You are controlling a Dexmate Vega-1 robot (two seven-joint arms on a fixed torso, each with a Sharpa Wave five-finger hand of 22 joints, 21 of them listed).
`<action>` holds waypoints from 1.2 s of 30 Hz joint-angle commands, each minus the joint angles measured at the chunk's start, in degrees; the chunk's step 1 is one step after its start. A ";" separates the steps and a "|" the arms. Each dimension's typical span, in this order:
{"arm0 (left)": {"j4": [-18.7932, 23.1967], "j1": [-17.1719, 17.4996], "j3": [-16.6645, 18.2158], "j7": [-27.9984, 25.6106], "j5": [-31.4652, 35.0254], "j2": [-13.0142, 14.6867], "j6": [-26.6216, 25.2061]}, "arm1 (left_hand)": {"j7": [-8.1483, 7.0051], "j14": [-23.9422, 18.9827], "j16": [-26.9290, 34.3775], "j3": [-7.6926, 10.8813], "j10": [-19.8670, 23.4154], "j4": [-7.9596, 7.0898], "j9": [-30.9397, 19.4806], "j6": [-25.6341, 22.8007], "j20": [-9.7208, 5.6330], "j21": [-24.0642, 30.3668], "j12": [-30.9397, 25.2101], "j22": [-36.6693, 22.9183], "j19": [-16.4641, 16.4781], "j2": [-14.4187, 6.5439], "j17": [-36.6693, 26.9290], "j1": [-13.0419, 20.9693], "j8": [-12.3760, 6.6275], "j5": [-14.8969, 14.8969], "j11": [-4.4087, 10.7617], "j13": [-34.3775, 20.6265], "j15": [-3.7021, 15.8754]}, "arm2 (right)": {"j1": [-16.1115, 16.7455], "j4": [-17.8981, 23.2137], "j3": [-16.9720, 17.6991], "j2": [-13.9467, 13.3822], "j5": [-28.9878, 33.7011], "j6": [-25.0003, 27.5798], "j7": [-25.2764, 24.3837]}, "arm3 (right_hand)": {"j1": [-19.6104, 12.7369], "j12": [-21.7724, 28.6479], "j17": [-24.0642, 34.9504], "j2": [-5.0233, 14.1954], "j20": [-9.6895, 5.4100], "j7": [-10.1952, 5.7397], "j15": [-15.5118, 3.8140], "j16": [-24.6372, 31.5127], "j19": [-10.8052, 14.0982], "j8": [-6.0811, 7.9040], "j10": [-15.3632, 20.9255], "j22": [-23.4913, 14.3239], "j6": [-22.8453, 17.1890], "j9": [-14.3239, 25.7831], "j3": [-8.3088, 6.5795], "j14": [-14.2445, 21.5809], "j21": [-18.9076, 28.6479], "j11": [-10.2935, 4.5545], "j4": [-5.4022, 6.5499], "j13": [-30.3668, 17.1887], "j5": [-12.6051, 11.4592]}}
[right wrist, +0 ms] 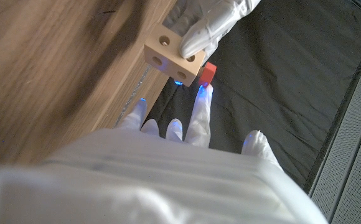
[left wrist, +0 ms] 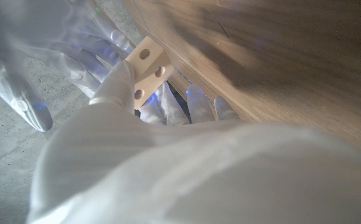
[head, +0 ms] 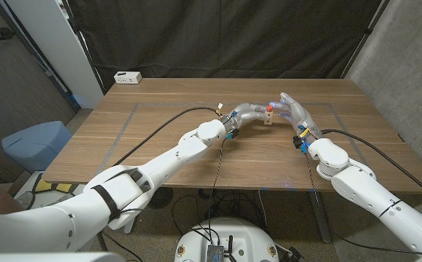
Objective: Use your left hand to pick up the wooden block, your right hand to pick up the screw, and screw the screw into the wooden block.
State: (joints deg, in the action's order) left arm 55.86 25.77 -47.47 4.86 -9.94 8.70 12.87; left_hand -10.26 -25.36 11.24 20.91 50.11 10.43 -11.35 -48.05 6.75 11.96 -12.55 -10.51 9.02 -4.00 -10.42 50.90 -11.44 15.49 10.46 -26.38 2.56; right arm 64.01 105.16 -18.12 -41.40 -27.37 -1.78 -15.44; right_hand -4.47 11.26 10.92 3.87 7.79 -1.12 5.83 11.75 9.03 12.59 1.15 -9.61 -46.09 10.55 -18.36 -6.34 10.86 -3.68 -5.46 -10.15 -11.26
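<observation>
Over the middle of the wooden table (head: pixel 196 156) the left hand (head: pixel 249 114) holds the wooden block (head: pixel 268 118) up off the surface, fingers wrapped round it — 3 holes show on the block in the left wrist view. The red-headed screw (head: pixel 268 108) sits right at the block's top. The right hand (head: pixel 295 114) is close beside it, fingers reaching to the screw, but whether it really grips it can't be told.
</observation>
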 commanded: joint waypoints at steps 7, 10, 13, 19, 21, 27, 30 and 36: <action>-1.13 -0.37 0.14 0.28 -0.34 -0.38 0.53 | 2.50 -0.60 0.14 1.64 1.28 -1.44 -0.05 -3.86 -0.33 0.43 -0.94 -0.31 0.32 -0.49 -0.05 0.08 -0.27 0.39 0.78 -2.10 1.20 | 0.75 0.77 0.37 0.30 0.49 0.33 -1.46 | -0.33 0.90 0.02 0.42 -0.10 0.53 -0.07 0.41 0.96 1.08 2.40 -0.14 -3.18 0.31 -0.46 1.47 0.47 -0.02 -0.23 -0.15 -0.51; -1.50 -0.47 0.18 0.39 -0.46 -0.53 0.69 | 2.54 -0.59 0.13 1.64 1.22 -1.42 -0.05 -3.77 -0.32 0.42 -0.92 -0.31 0.32 -0.49 -0.05 0.09 -0.24 0.40 0.73 -2.10 1.18 | 0.76 0.85 0.39 0.24 0.53 0.43 -1.45 | -0.36 0.89 0.01 0.41 -0.08 0.55 -0.13 0.42 1.03 1.20 2.66 -0.14 -3.79 0.32 -0.48 1.64 0.45 -0.08 -0.26 -0.15 -0.50; -1.80 -0.59 0.17 0.42 -0.45 -0.63 0.88 | 2.51 -0.59 0.14 1.64 1.21 -1.44 -0.05 -3.75 -0.32 0.42 -0.90 -0.31 0.32 -0.50 -0.06 0.07 -0.22 0.39 0.80 -2.08 1.19 | 0.79 1.01 0.46 0.16 0.53 0.48 -1.42 | -0.37 0.95 0.01 0.38 -0.09 0.74 -0.32 0.48 1.10 1.31 3.21 -0.13 -4.50 0.32 -0.50 1.96 0.41 -0.18 -0.29 -0.15 -0.50; -2.34 -0.78 0.19 0.62 -0.56 -0.83 1.17 | 2.59 -0.62 0.14 1.64 1.27 -1.45 -0.05 -3.77 -0.32 0.43 -0.91 -0.31 0.33 -0.47 -0.05 0.03 -0.23 0.39 0.83 -2.07 1.18 | 0.77 1.24 0.60 -0.08 0.52 0.77 -1.34 | -0.38 1.02 0.00 0.35 -0.04 0.89 -0.79 0.58 1.31 1.52 4.22 -0.13 -5.90 0.32 -0.53 2.58 0.38 -0.33 -0.32 -0.15 -0.49; -2.34 -0.81 0.17 0.60 -0.50 -0.80 1.14 | 2.60 -0.60 0.13 1.66 1.30 -1.41 -0.05 -3.79 -0.34 0.43 -0.94 -0.31 0.33 -0.48 -0.04 0.10 -0.24 0.40 0.90 -2.08 1.18 | 0.72 1.28 0.61 -0.15 0.45 0.91 -1.21 | -0.39 1.03 -0.01 0.34 -0.04 0.94 -0.82 0.59 1.37 1.64 4.54 -0.13 -6.52 0.32 -0.55 2.77 0.37 -0.47 -0.34 -0.15 -0.49; -2.54 -0.91 0.20 0.76 -0.59 -0.84 1.17 | 2.62 -0.59 0.14 1.63 1.31 -1.45 -0.05 -3.81 -0.32 0.42 -0.95 -0.31 0.33 -0.51 -0.06 0.06 -0.25 0.39 0.82 -2.09 1.21 | 0.54 1.24 0.53 -0.29 0.25 1.00 -0.69 | -0.41 1.05 -0.03 0.26 -0.15 1.07 -0.99 0.65 1.58 1.95 5.43 -0.13 -8.18 0.31 -0.57 3.33 0.34 -0.52 -0.40 -0.14 -0.48; -2.81 -1.02 0.18 0.80 -0.60 -0.95 1.21 | 2.56 -0.58 0.14 1.64 1.21 -1.48 -0.05 -3.75 -0.30 0.42 -0.91 -0.31 0.33 -0.54 -0.07 0.02 -0.22 0.39 0.82 -2.09 1.15 | 0.45 1.15 0.48 -0.40 0.15 0.86 -0.26 | -0.43 1.02 -0.03 0.27 -0.16 1.30 -1.25 0.65 1.70 2.04 5.75 -0.13 -8.85 0.30 -0.60 3.52 0.35 -0.41 -0.43 -0.14 -0.48; -3.20 -1.20 0.15 0.80 -0.55 -1.10 1.29 | 2.48 -0.60 0.13 1.66 1.27 -1.42 -0.05 -3.70 -0.32 0.42 -0.94 -0.31 0.34 -0.50 -0.04 0.08 -0.20 0.39 0.83 -2.11 1.16 | 0.18 0.92 0.36 -0.43 -0.24 0.60 0.55 | -0.54 1.05 -0.07 0.27 -0.48 1.84 -1.65 0.67 2.29 2.21 6.79 -0.11 -10.30 0.28 -0.68 4.06 0.44 -0.30 -0.52 -0.14 -0.50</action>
State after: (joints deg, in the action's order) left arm 53.34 24.86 -47.27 5.53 -10.47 7.83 14.01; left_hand -10.24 -25.36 11.24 20.92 50.02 10.44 -11.29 -48.04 6.54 11.96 -12.55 -10.51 9.23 -3.66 -10.42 50.96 -11.44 15.52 10.56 -26.38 2.56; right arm 64.61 106.31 -17.62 -41.56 -27.07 -0.96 -16.03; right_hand -4.47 11.91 10.71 3.87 7.37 0.56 4.30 12.08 10.66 14.39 7.18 -9.61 -55.48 10.65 -18.83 -2.75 10.85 -3.99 -5.93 -10.16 -11.26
